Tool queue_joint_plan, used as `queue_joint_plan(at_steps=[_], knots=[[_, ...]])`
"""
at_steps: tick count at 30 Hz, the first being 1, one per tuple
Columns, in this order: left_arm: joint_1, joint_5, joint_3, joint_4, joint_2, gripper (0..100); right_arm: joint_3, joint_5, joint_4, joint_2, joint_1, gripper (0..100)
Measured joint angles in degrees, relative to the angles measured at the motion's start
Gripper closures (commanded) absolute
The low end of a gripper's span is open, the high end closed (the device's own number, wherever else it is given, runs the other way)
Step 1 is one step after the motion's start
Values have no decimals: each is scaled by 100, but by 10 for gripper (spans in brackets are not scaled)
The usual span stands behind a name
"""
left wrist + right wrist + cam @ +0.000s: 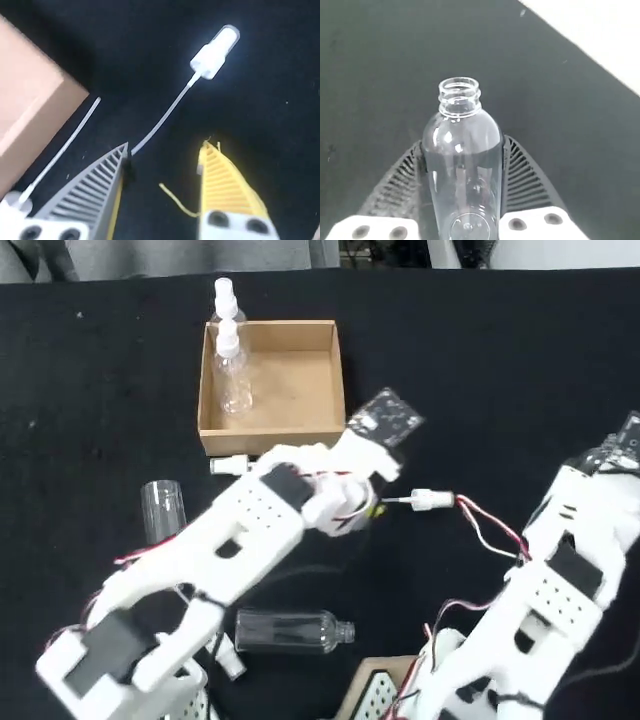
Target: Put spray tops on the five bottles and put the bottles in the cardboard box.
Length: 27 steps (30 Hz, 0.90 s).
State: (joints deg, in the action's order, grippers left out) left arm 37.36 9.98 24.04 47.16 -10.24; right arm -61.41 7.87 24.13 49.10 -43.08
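Robotics lab, black-draped table [80, 370], exposed arm wiring [492, 531]

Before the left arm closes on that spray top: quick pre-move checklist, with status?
1. Left gripper open: ok.
2. Spray top between the fingers: not ok. Only its tube end reaches the grey finger; the head lies beyond the tips.
3. Right gripper shut on bottle: ok.
4. That bottle's neck bare, ready for a top: ok.
5. Cardboard box has room: ok. Two topped bottles stand inside.
6. Held bottle lined up with the spray top: not ok.
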Motion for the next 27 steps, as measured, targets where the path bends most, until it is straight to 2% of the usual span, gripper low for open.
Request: queue_joint_plan(at_steps=[7, 13, 19, 27], knots=[[352, 387, -949, 62, 1099, 786, 0, 0, 9, 316, -105, 987], [457, 404, -2154, 862, 2048, 788, 0, 0, 9, 325, -273, 987], [703, 765, -3525, 1697, 2998, 789, 0, 9, 9, 325, -352, 987], [747, 800, -5002, 2180, 4053, 791, 0, 0, 9, 325, -615, 987]])
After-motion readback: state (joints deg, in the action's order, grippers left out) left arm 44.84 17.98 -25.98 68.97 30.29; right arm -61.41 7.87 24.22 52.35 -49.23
